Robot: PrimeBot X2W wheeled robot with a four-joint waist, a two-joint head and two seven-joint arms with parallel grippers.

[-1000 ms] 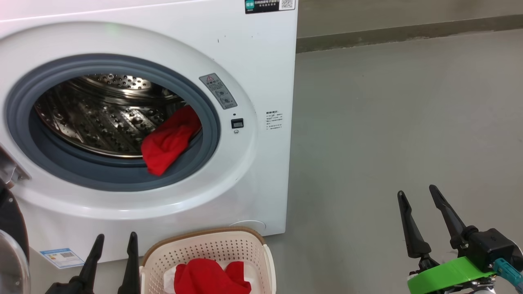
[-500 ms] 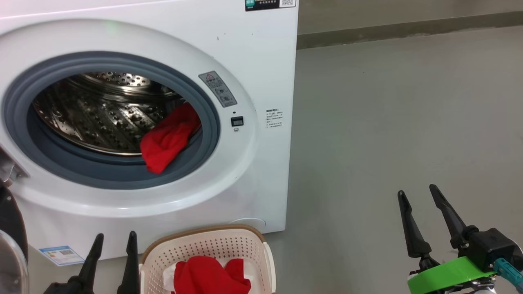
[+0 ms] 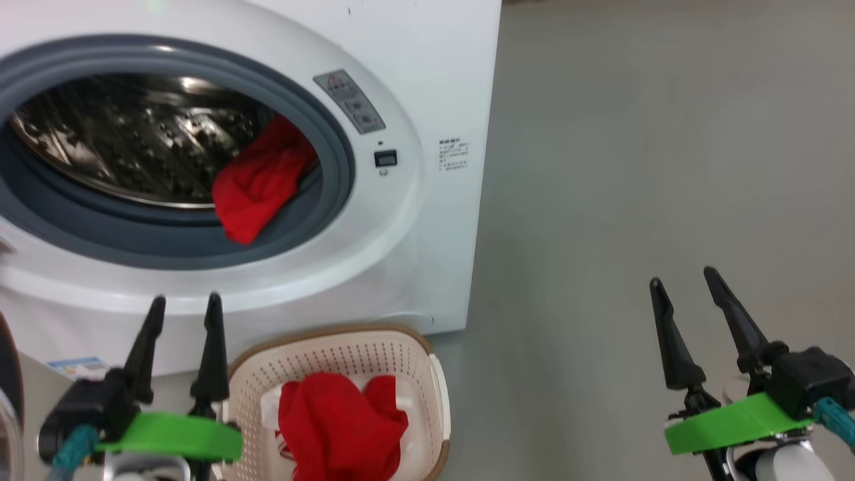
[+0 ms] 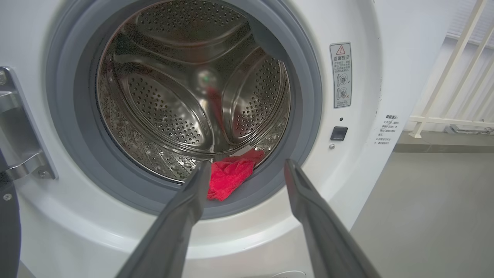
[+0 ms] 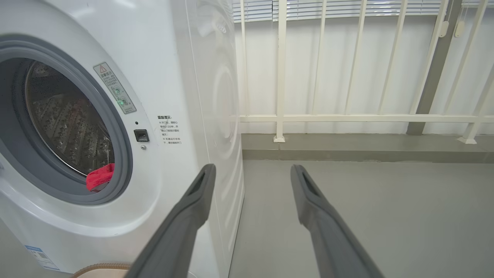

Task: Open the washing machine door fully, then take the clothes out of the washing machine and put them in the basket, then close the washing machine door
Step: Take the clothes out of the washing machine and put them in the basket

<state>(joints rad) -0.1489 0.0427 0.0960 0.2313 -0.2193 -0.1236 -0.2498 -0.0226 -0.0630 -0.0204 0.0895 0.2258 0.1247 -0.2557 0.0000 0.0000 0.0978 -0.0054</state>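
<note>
**Entry: left arm moved toward the drum, one red garment outstanding**

The head camera has dipped, so the whole scene slid upward; I discount that. The real change is that my left gripper (image 3: 186, 300) has moved forward relative to the basket (image 3: 334, 332). It now points at the drum mouth, fingers spread wide and empty.

- **Right gripper** (image 3: 682, 277): idle over the floor, likewise wide and empty.
- **In the basket:** red clothes (image 3: 340, 421).
- **Left to fetch:** one red garment (image 3: 257, 180), draped over the grey rubber ring (image 3: 337, 167) of the washing machine (image 3: 427, 67).

I judge the next fetch is beginning; closing the door must wait.
</note>
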